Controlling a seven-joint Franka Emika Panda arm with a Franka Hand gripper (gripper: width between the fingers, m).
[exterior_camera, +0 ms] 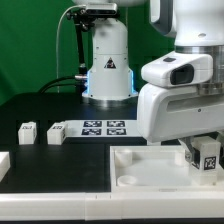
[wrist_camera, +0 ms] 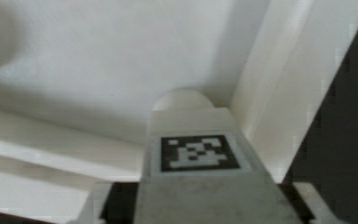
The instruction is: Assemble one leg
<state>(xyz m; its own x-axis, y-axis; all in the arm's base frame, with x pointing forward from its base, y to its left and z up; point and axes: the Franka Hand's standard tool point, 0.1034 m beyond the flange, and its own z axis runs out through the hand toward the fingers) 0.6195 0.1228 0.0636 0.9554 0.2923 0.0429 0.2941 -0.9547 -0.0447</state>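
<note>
My gripper (exterior_camera: 202,150) is shut on a leg (exterior_camera: 209,162), a small white block with a black-and-white tag, and holds it over the right part of the large white tray piece (exterior_camera: 140,158). In the wrist view the leg (wrist_camera: 197,150) runs out from between the jaws of my gripper (wrist_camera: 194,206), tag facing the camera. The round socket below its end is close to the tray piece's raised rim (wrist_camera: 274,60), near a corner. Whether the tip touches the tray piece I cannot tell.
Two more loose legs (exterior_camera: 27,131) (exterior_camera: 56,133) lie on the black table at the exterior view's left. The marker board (exterior_camera: 102,127) lies behind the tray piece. Another white part (exterior_camera: 3,163) shows at the left edge. The robot base (exterior_camera: 108,70) stands at the back.
</note>
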